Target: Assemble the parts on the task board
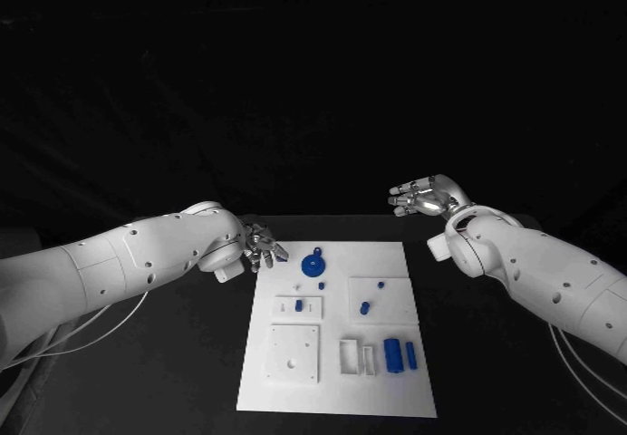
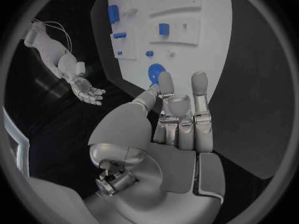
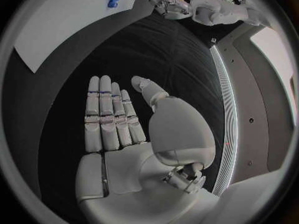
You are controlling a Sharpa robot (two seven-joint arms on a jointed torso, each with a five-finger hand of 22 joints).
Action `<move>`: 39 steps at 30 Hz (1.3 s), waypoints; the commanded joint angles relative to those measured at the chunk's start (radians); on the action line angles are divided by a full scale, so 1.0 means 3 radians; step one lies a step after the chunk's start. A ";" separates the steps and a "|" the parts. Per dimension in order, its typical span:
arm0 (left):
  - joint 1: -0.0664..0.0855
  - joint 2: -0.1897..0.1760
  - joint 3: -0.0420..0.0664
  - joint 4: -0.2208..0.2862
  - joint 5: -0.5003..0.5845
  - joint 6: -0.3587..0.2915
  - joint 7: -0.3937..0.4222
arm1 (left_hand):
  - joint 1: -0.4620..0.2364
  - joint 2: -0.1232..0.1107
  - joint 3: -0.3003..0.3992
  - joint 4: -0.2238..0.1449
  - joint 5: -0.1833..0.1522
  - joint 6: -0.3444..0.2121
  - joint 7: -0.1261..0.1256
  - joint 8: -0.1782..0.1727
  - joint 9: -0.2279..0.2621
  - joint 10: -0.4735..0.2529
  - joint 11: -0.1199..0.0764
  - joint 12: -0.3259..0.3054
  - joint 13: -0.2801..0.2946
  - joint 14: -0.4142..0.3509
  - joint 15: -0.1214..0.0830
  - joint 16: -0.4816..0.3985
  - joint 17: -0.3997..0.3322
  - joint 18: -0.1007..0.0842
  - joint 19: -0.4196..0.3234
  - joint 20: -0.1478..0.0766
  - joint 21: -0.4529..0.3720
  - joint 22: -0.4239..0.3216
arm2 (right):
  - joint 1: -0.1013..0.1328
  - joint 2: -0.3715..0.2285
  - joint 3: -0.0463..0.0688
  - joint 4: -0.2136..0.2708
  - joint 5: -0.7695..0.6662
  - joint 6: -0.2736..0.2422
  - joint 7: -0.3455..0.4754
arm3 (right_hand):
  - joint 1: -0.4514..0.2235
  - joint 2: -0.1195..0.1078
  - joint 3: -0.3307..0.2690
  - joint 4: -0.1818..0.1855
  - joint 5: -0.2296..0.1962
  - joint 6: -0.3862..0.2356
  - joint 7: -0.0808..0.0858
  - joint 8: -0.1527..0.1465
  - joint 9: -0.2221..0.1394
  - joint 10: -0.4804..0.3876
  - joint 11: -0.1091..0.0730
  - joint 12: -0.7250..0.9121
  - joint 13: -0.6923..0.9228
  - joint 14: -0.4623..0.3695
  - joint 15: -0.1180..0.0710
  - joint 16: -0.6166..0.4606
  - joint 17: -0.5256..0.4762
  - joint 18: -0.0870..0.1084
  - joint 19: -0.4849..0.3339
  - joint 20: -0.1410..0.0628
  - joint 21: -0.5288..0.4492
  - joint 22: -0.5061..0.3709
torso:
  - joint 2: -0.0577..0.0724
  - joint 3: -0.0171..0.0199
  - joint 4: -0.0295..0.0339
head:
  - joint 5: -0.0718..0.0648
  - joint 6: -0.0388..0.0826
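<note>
Left robot hand [image 1: 262, 249] closed on small blue part, hovering beside task board [image 1: 392, 399] edge, near round blue part [image 1: 313, 265] at board's 11 o'clock, likely next pick. Right robot hand [image 1: 423, 197] spread, empty, parked beyond board's 1 o'clock, clear of work.

1. Task board [image 1: 392, 381]: white rectangular plate, flat on the black table, long side running away from the robot; raised white blocks and frames on its surface.
2. Round blue part [image 1: 313, 265]: disc with a small tab, lying flat near the board's far left corner.
3. Small blue parts [image 1: 366, 308]: short pieces standing in the mid-board blocks, one left, two right.
4. Blue bars [image 1: 393, 354]: two elongated pieces side by side, near right of the board, beside a white frame.
</note>
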 commanded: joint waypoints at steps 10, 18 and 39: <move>0.0009 -0.0262 -0.0159 0.0606 -0.0179 -0.0408 -0.0283 | -0.0118 -0.0078 0.0113 -0.0085 0.0335 0.0285 -0.0195 0.0020 0.1637 0.0160 -0.0021 0.0119 -0.0053 0.0077 -0.0006 0.0013 0.0080 0.0026 0.0060 0.0002 0.0041 0.0058 | -0.0006 -0.0007 0.0002 -0.0038 0.0028 0.0029 0.0007 | -0.0005 -0.0004 -0.0001 -0.0007 0.0006 -0.0033 0.0001 -0.0001 -0.0001 -0.0023 -0.0002 -0.0011 -0.0005 -0.0028 -0.0006 -0.0009 -0.0005 -0.0020 0.0017 0.0000 -0.0002 -0.0009 | -0.0037 -0.0001 0.0043 | -0.0023 -0.0045; -0.0014 -0.0308 -0.0294 0.0762 -0.0288 -0.0422 -0.0330 | -0.0141 -0.0070 0.0129 -0.0110 0.0342 0.0293 -0.0197 0.0019 0.1634 0.0160 -0.0019 0.0138 -0.0075 0.0082 -0.0003 0.0011 0.0100 0.0030 0.0059 0.0005 0.0051 0.0058 | -0.0032 0.0005 0.0002 -0.0027 0.0044 0.0035 0.0001 | 0.0005 -0.0001 0.0005 -0.0018 -0.0005 -0.0032 0.0002 -0.0001 -0.0001 -0.0022 -0.0001 -0.0011 -0.0005 -0.0026 -0.0006 -0.0008 -0.0005 -0.0020 0.0015 -0.0001 0.0004 -0.0009 | -0.0042 -0.0005 0.0043 | -0.0001 -0.0070; -0.0217 -0.0173 -0.0332 0.0721 -0.0619 -0.0419 -0.0329 | -0.0174 -0.0026 0.0141 -0.0122 0.0320 0.0270 -0.0194 0.0019 0.1668 0.0160 -0.0019 0.0154 -0.0093 0.0090 -0.0014 0.0010 0.0119 0.0031 0.0078 -0.0006 0.0083 0.0064 | -0.0081 0.0035 0.0002 -0.0052 0.0046 0.0004 -0.0013 | -0.0008 0.0006 0.0004 -0.0032 0.0002 -0.0038 0.0005 -0.0001 -0.0001 -0.0032 0.0003 -0.0011 -0.0005 -0.0035 -0.0002 -0.0013 -0.0009 -0.0020 -0.0005 0.0003 0.0025 -0.0010 | -0.0039 0.0002 0.0038 | 0.0012 -0.0079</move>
